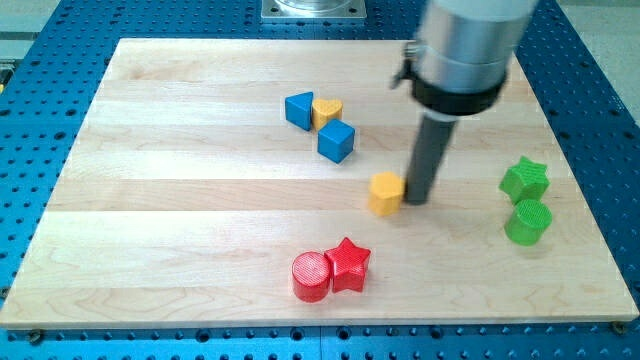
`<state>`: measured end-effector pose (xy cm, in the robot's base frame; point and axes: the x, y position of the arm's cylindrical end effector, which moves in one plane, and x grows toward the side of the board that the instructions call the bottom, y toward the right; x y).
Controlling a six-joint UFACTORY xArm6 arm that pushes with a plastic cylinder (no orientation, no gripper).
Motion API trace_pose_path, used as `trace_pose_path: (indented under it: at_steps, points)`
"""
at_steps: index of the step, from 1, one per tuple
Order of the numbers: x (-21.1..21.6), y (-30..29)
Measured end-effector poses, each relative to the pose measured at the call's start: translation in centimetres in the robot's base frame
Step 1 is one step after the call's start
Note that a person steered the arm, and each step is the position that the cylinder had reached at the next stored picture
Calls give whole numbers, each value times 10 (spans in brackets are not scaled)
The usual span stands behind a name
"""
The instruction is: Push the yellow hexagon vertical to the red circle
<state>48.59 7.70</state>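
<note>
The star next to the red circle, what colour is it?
Red star, touching the red circle, in the camera view.

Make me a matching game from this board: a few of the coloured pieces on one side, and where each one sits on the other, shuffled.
Things:
1. yellow hexagon
2. red circle
3. green star
4. yellow heart

Places:
A. near the view's right edge, above a green cylinder
B. between two blue blocks
C. just left of my tip
D. touching the red star's left side

Pairs: 1-C, 2-D, 3-A, 4-B
</note>
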Motion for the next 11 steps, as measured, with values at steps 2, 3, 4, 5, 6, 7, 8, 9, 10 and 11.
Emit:
trace_pose_path:
  at_steps: [2, 3, 4, 5, 6, 7, 8, 9, 10, 11]
  points:
    - [56, -89]
    - [46, -177]
    - [10, -154]
    - [5, -165]
    - [50, -150]
    - [-14, -113]
    - [-50, -102]
    - [-13, -80]
    - [-34, 71]
    - [-55, 174]
